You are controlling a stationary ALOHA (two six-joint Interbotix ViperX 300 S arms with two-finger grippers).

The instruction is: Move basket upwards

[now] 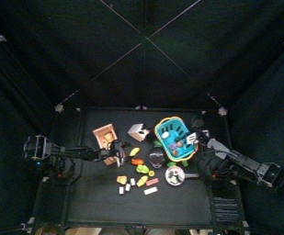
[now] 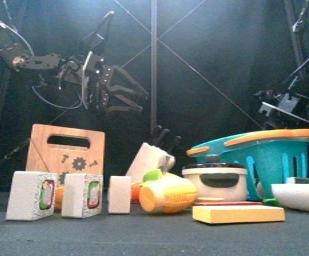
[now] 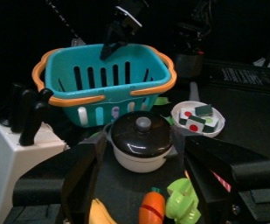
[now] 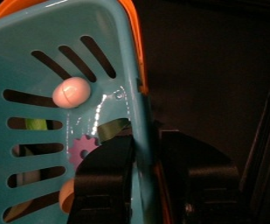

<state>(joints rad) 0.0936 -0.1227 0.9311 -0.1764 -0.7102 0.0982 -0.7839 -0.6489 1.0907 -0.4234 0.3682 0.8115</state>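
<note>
The teal basket (image 1: 173, 134) with an orange rim stands at the table's back right, with small toys inside. In the front view the basket (image 2: 257, 160) sits tilted, its right end higher. My right gripper (image 4: 143, 164) is shut on the basket's teal side wall, one jaw inside the wall and one outside. It shows in the top view (image 1: 196, 140) at the basket's right side. My left gripper (image 3: 147, 179) is open and empty, held above the table's left part (image 2: 97, 85), facing the basket (image 3: 102, 74) from a distance.
A white pot with a black lid (image 3: 143, 140) and a white bowl (image 3: 199, 118) stand in front of the basket. A wooden board (image 2: 63, 155) stands at the back left; a white block (image 2: 150, 160), cartons (image 2: 30, 195), toy fruit (image 2: 164, 192) and a yellow block (image 2: 237, 213) crowd the front.
</note>
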